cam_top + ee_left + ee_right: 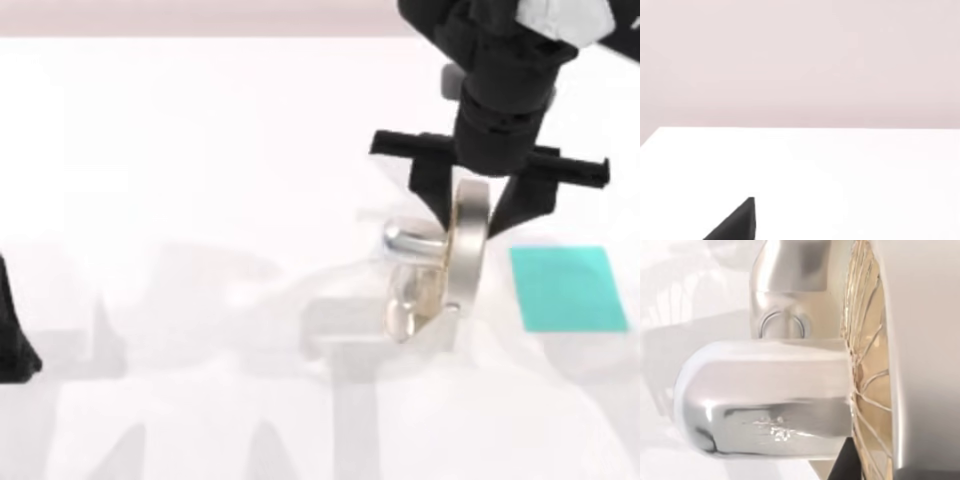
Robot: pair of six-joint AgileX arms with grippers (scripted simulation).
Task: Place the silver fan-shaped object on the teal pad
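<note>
The silver fan-shaped object stands on edge right of the table's middle. Its thick rim is upright and its rounded knob points toward the left. My right gripper comes down from above, with one black finger on each side of the rim, shut on it. In the right wrist view the knob and the tan ribbed face fill the picture, and a dark fingertip touches the face. The teal pad lies flat just to the right, bare. My left arm is parked at the left edge.
White tabletop all round, with pale grey shadows across the front half. The left wrist view shows only the table's far edge, a pinkish backdrop and one dark fingertip well off to one side.
</note>
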